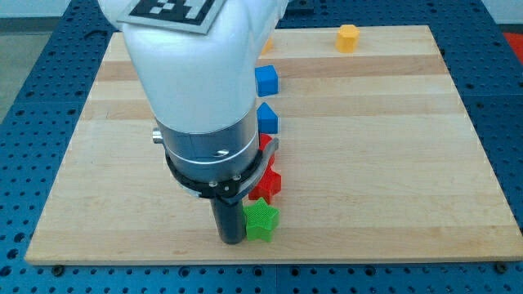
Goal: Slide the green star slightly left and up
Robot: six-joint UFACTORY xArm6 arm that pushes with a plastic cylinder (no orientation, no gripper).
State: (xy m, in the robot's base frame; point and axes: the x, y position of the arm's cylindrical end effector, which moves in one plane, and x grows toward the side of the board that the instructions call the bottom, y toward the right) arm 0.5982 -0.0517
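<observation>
The green star (261, 221) lies near the wooden board's (392, 163) bottom edge. My tip (230, 239) rests against its left side, holding nothing.

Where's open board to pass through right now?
Bare: everything to the view's right of the block column, below the orange block, and the left edge strip. Crowded: blue cube, blue block, red blocks, green star beside my tip.

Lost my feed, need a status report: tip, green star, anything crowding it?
My tip at green star's left side, apparently touching. Red block just above the star, crowding the upward path.
</observation>
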